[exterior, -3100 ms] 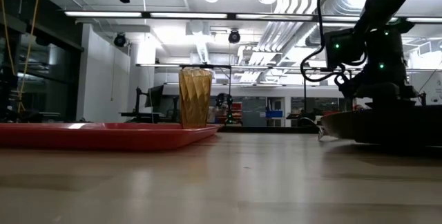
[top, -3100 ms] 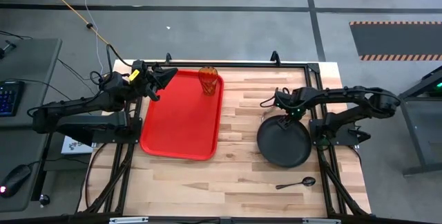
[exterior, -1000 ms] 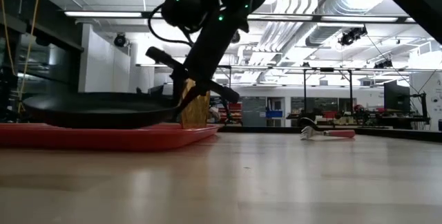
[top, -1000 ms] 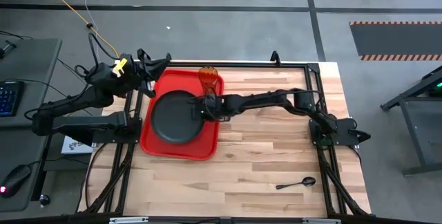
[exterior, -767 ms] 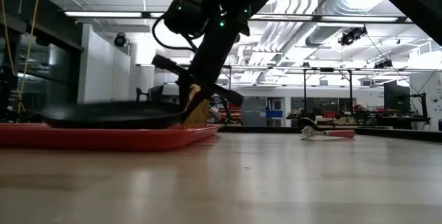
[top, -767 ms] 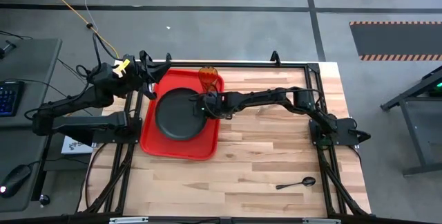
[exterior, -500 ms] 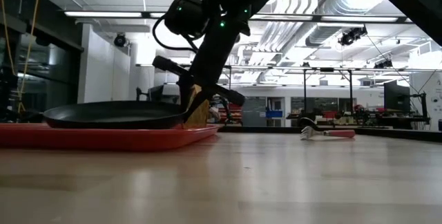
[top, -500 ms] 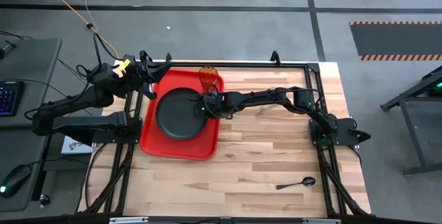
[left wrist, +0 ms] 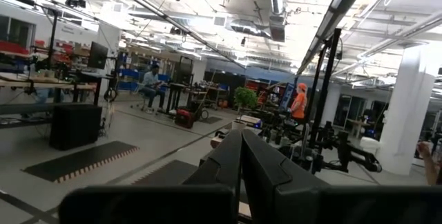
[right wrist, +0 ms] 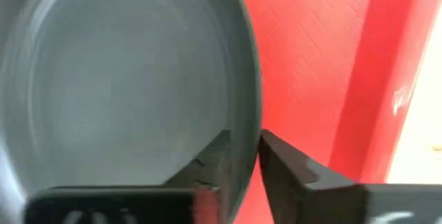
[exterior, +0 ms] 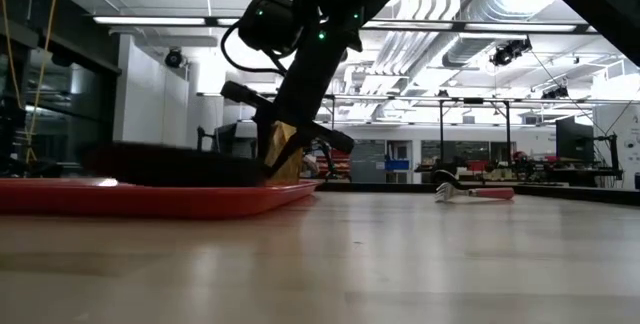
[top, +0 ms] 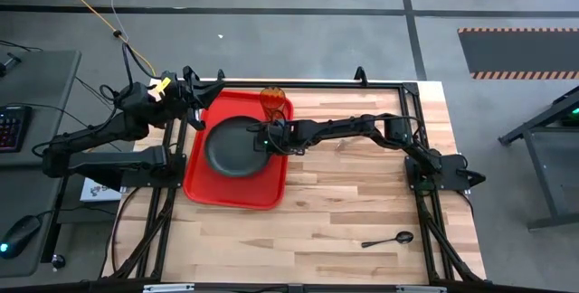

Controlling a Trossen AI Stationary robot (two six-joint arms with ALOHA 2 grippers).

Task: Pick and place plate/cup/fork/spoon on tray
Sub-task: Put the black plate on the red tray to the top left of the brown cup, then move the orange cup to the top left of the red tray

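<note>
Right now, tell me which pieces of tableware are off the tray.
The spoon and the fork. The spoon lies on bare wood near the table's front right, while the plate and the cup both sit on the red tray.

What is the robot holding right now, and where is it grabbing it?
The right pincer sits at the plate's rim, on the cup's side, but whether it grips cannot be told. The left pincer is shut and empty.

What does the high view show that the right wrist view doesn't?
Only the high view shows the cup at the tray's far corner, the spoon on the bare wood, and the left gripper off the tray's far left corner. Only the right wrist view shows the right gripper jaws straddling the plate's rim. Both show the plate on the tray.
</note>
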